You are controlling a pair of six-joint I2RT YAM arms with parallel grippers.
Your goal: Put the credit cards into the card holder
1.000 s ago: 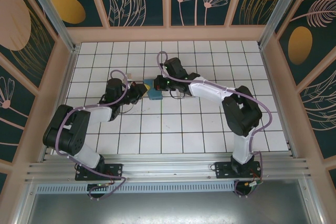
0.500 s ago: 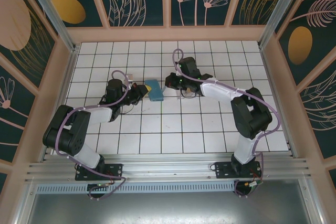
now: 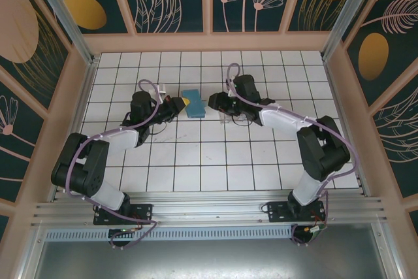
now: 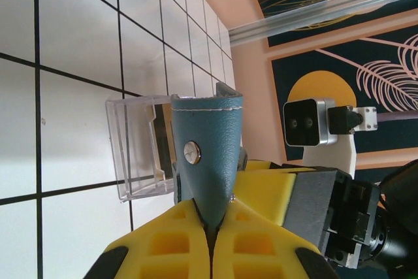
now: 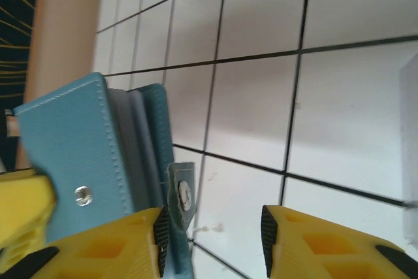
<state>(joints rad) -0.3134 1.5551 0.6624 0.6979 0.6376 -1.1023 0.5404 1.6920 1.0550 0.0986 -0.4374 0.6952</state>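
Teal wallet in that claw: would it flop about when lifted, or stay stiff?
Probably stiff panels with floppy folds: the teal wallet juts from the left claw without sagging, yet the right wrist view shows its leaves fanning apart. It is likely light, as a pinch on one edge seems enough to hold it. Its grained surface should resist slipping.

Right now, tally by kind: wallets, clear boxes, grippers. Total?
teal wallet: 1
clear card holder: 1
grippers: 2 (left gripper, right gripper)
total: 4
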